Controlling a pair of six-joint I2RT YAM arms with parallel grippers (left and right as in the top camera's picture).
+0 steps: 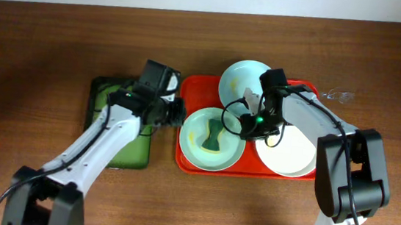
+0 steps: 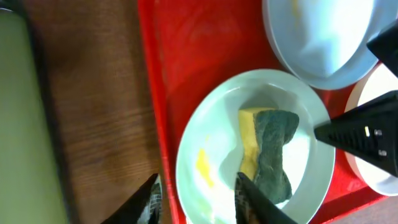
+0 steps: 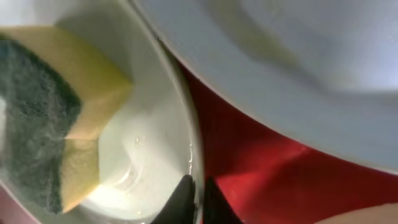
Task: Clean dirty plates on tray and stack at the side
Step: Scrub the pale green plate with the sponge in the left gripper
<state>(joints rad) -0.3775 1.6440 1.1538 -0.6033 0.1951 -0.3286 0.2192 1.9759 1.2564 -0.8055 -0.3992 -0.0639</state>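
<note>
The red tray [image 1: 194, 90] holds three plates. A mint-green plate [image 1: 198, 148] at the front left carries a yellow-and-green sponge [image 1: 215, 135] and a yellow smear [image 2: 204, 167]. My right gripper [image 1: 239, 124] is shut on this plate's right rim [image 3: 194, 198]. My left gripper [image 1: 178, 115] is open [image 2: 199, 208], with one finger over the wood outside the tray and the other well above the plate's left part. A second mint-green plate [image 1: 242, 76] sits at the back and a cream-white plate [image 1: 288, 156] at the right.
A narrower dark green tray [image 1: 129, 150] lies left of the red tray, partly under my left arm. A small clear object [image 1: 339, 95] lies on the wooden table beyond the red tray's right back corner.
</note>
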